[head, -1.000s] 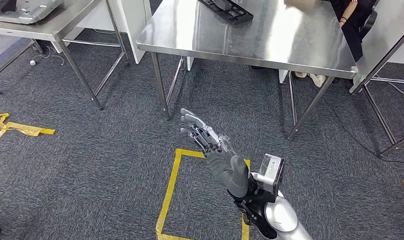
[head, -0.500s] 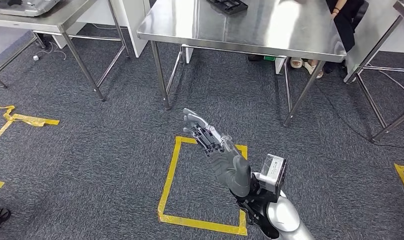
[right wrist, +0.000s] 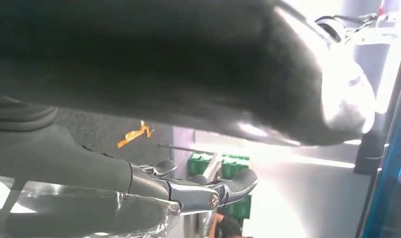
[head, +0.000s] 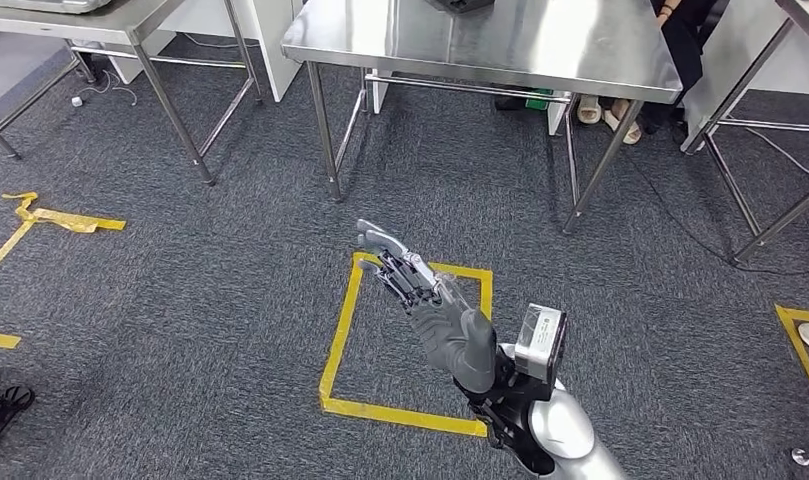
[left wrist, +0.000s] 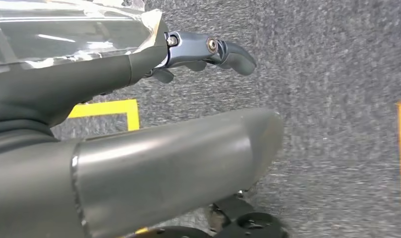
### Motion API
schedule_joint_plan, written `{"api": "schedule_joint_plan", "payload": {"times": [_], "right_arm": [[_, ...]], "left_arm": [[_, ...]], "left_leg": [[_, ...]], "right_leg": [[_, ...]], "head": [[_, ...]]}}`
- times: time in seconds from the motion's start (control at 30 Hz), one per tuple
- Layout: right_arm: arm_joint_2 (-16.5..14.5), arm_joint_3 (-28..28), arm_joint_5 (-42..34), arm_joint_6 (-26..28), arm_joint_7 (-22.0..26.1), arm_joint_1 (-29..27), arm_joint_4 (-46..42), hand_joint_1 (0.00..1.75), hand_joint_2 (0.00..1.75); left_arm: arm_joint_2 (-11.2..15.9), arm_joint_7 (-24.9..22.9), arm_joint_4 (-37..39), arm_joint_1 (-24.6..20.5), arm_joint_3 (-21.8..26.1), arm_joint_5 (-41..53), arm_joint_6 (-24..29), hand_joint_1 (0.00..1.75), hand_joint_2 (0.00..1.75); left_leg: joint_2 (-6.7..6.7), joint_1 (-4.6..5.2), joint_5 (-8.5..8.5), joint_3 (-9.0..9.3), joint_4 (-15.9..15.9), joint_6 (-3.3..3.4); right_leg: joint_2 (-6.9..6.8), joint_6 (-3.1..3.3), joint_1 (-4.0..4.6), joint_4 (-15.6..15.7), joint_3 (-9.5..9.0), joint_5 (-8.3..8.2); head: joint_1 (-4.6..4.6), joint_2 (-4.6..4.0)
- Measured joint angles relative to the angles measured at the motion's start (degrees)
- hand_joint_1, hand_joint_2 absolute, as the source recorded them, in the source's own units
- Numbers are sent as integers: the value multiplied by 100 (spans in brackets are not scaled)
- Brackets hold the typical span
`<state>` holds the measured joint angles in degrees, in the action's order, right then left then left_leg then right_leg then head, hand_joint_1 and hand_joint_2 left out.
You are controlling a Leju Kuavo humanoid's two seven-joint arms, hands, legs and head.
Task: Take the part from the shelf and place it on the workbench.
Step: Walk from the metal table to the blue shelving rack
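A workshop or robot test lab is showing here: stainless steel workbenches (head: 500,45) on thin metal legs are standing on grey carpet (head: 180,300), yellow tape squares (head: 400,340) are marking standing spots on the floor, loose cables (head: 680,215) are trailing under the tables, and green crates (right wrist: 223,166) are sitting by a wall
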<state>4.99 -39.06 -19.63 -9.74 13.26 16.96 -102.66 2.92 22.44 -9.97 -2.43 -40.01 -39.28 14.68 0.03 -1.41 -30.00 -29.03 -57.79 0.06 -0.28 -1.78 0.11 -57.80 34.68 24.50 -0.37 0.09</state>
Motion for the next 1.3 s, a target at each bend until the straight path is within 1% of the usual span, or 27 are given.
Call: {"api": "schedule_joint_plan", "payload": {"times": [0.03,0.1,0.17,0.2,0.23,0.27,0.33,0.37,0.4,0.43,0.47,0.53,0.6,0.67,0.73,0.77,0.8,0.83,0.9,0.97,1.03,1.07,1.13,1.2,1.23,1.27,1.3], "right_arm": [[1,-8,-5,0,-1,2,0,0,0],[5,-23,-8,0,-3,4,1,0,0],[9,-35,-8,-1,-3,-3,5,0,0],[13,-40,-8,-1,-4,-9,11,0,0],[17,-42,-8,-2,-4,-14,18,0,0],[21,-43,-8,-3,-5,-15,23,0,0],[27,-44,-8,-9,-5,-10,28,0,0],[26,-45,-7,-17,-6,-2,28,0,0],[25,-47,-5,-25,-6,5,28,0,0],[25,-48,-2,-33,-6,11,28,0,0],[26,-50,2,-38,-7,12,29,0,0],[32,-50,8,-43,-7,1,30,0,0],[33,-50,13,-49,-8,-1,30,0,0],[26,-52,18,-52,-9,3,30,0,0],[23,-55,22,-53,-12,-6,32,0,0],[23,-57,23,-54,-13,-11,33,0,0],[23,-58,24,-54,-14,-15,34,0,0],[23,-60,24,-54,-14,-15,35,0,0],[23,-61,24,-55,-15,-9,35,0,0],[22,-62,23,-61,-17,-1,34,0,0],[23,-64,20,-71,-19,-1,33,0,0],[26,-62,19,-75,-19,-4,33,0,0],[33,-57,16,-79,-19,-3,32,0,0],[37,-55,19,-83,-19,-7,32,0,0],[40,-54,23,-82,-19,-18,32,0,0],[45,-54,31,-79,-19,-30,33,0,0],[51,-52,41,-75,-19,-40,33,0,0]], "left_arm": [[-5,-2,0,6,-1,4,2,0,0],[-8,-5,0,15,-1,8,7,0,0],[-2,-5,0,17,-1,14,17,0,0],[-2,-5,0,19,-1,17,23,0,0],[-3,-5,0,21,-2,20,28,0,0],[-7,-5,0,22,-3,23,31,0,0],[-12,-5,0,23,-9,31,38,0,0],[-14,-5,0,23,-14,34,42,0,0],[-13,-5,0,24,-21,36,44,0,0],[-12,-5,0,24,-27,37,46,0,0],[-12,-6,0,24,-31,38,48,0,0],[-10,-11,-2,18,-37,43,51,0,0],[-9,-18,-5,7,-44,61,53,0,0],[-7,-38,-5,14,-54,79,53,0,0],[-4,-62,-4,40,-66,83,54,0,0],[-2,-67,-4,51,-72,83,54,0,0],[-2,-68,-4,55,-77,83,54,0,0],[0,-68,-4,57,-80,83,54,0,0],[3,-67,-4,55,-84,84,54,0,0],[4,-67,-4,54,-86,86,55,0,0],[2,-67,-5,53,-87,89,56,0,0],[-2,-67,-6,51,-88,90,55,0,0],[-2,-66,-8,48,-92,94,54,0,0],[2,-67,-9,52,-102,101,54,0,0],[3,-69,-9,56,-114,104,54,0,0],[2,-74,-9,57,-126,109,53,0,0],[2,-78,-9,55,-136,115,52,0,0]], "left_leg": [[36,-1,39,-31,16,65],[124,-11,127,-100,41,167],[201,0,195,-188,37,198],[244,4,224,-229,34,196],[289,6,249,-263,32,190],[339,5,270,-286,31,179],[438,5,300,-304,30,144],[490,18,309,-310,24,117],[538,35,321,-315,20,84],[580,53,331,-320,17,55],[619,63,339,-325,15,31],[669,47,348,-325,18,-18],[463,13,202,-388,-141,-80],[128,-2,-193,-634,-740,-104],[2,-2,-523,-937,-1453,-103],[-10,-4,-541,-997,-1604,-104],[-16,-9,-451,-957,-1549,-104],[-38,-18,-273,-812,-1283,-103],[-215,-52,49,-429,-550,-99],[-363,-55,125,-262,-174,-77],[-305,-19,126,-280,-139,-8],[-249,-16,149,-283,-118,35],[-129,-28,194,-284,-75,110],[-7,-23,211,-300,-64,141],[55,-19,213,-310,-65,146],[116,-17,214,-317,-65,148],[173,-18,214,-319,-66,148]], "right_leg": [[12,-30,-7,-56,63,20],[25,-27,-24,-491,289,268],[26,-14,-42,-1246,593,625],[25,-33,-53,-1526,684,730],[23,-66,-66,-1632,683,764],[9,-114,-79,-1492,551,717],[-147,-198,-93,-704,21,513],[-237,-202,-75,-300,-230,427],[-297,-175,-55,-39,-381,374],[-316,-137,-34,79,-437,357],[-273,-97,-15,92,-425,345],[-190,-32,-35,92,-384,313],[-100,63,-85,111,-364,265],[-19,154,-102,122,-343,223],[79,202,-79,117,-306,195],[136,206,-71,113,-292,184],[195,207,-69,105,-283,174],[255,204,-71,91,-277,168],[357,178,-55,24,-243,176],[447,109,-35,-43,-159,171],[547,16,-48,-40,-86,129],[549,-16,-58,-54,-53,124],[379,-33,-50,-351,124,274],[163,-13,-47,-1061,470,588],[129,-16,-56,-1414,633,710],[109,-38,-68,-1626,724,763],[90,-80,-82,-1610,697,728]], "head": [[8,0],[31,0],[49,0],[49,0],[49,0],[49,0],[54,0],[58,0],[58,0],[58,0],[57,0],[57,0],[44,0],[26,0],[22,0],[21,0],[22,0],[21,0],[20,0],[29,0],[38,0],[36,0],[65,0],[94,0],[97,0],[96,0],[98,0]]}}
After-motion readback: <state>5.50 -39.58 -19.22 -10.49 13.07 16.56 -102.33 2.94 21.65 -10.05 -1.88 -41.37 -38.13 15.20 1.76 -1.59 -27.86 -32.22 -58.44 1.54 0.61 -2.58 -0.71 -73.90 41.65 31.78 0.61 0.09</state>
